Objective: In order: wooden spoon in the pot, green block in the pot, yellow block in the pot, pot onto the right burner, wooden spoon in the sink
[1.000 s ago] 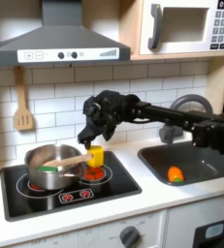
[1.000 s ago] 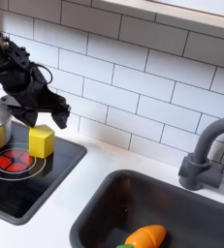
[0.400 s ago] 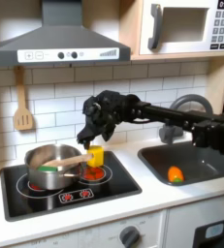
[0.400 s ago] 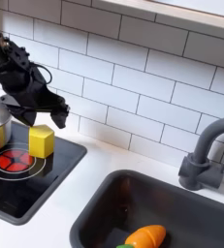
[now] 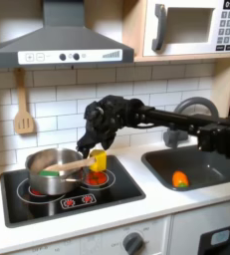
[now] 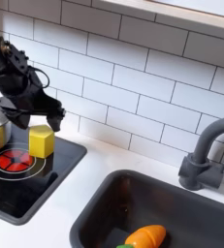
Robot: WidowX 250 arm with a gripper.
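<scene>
While white glossy tiles line the wall, a black glass cooktop (image 5: 72, 194) carries two red rings. On the first exterior view's left ring stands one pot (image 5: 53, 168), round, shiny steel, with something green inside. One wooden spoon (image 5: 75, 163) leans out over its rim toward the first exterior view's right. The right burner (image 6: 14, 161) holds one yellow block (image 6: 41, 141), square-cornered and matte. Just above it hangs the black gripper (image 6: 38, 112); its fingers are spread. A dark sink (image 5: 191, 167) holds one small orange toy (image 5: 179, 179). One slotted wooden spatula (image 5: 23, 105) hangs on the tiles.
</scene>
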